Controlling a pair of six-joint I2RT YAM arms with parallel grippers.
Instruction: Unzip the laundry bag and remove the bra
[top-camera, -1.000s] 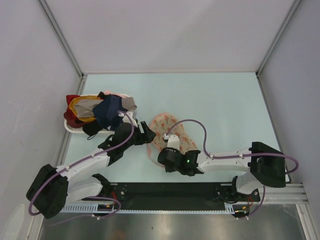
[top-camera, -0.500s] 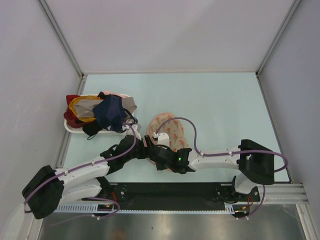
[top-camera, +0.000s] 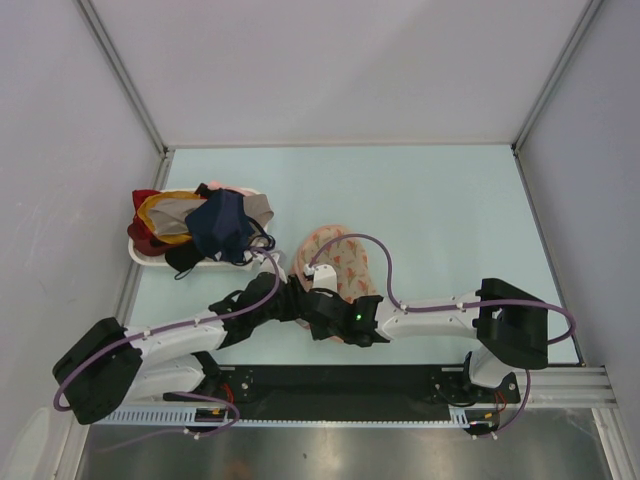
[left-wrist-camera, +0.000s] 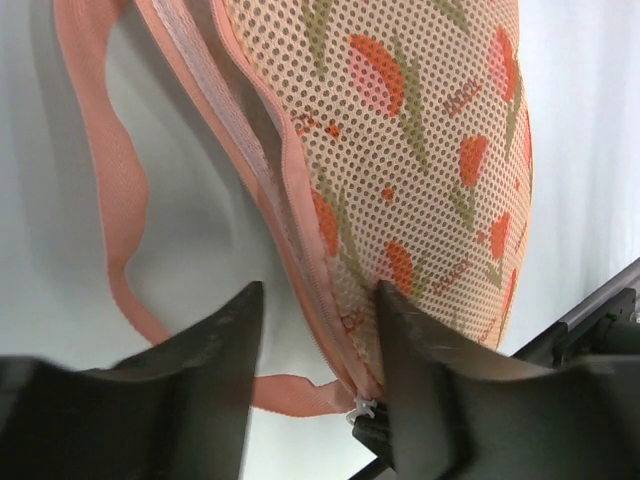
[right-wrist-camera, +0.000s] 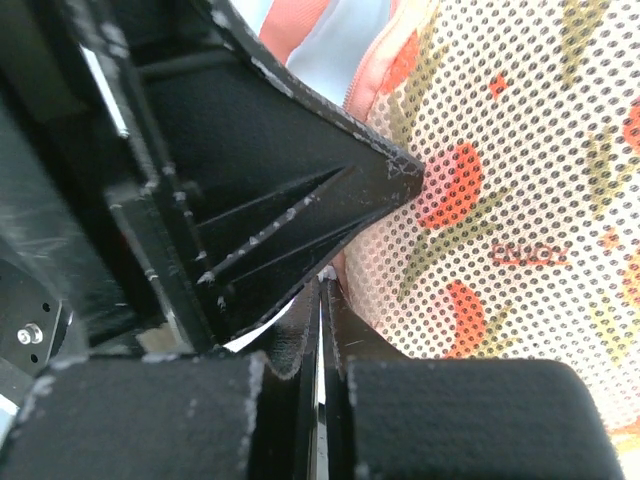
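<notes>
Laundry bag (left-wrist-camera: 420, 150) rim inside spread left tool (left-wrist-camera: 320, 295) (right tool (right-wrist-camera: 322, 285) clamped).

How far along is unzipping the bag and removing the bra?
Done: both hands are at the near end of the laundry bag. In hand: the left hand straddles the rim, open; the right hand, shut, seems to pinch the zip pull. Left: the zip looks closed, no bra out.

Laundry bag (top-camera: 338, 258) on table (top-camera: 450, 200), just ahead of both tools. Left tool (left-wrist-camera: 315, 300) astride bag's near zip edge: one finger over table left of edge, other over bag. Right tool (right-wrist-camera: 322, 290) close against left tool's right side, zip pull (left-wrist-camera: 362, 408) between its fingertips. Loose strap (left-wrist-camera: 105, 190) on table, left of bag. Garment heap (top-camera: 205, 225) in tray (top-camera: 140, 256), ahead-left of left tool, well apart.
</notes>
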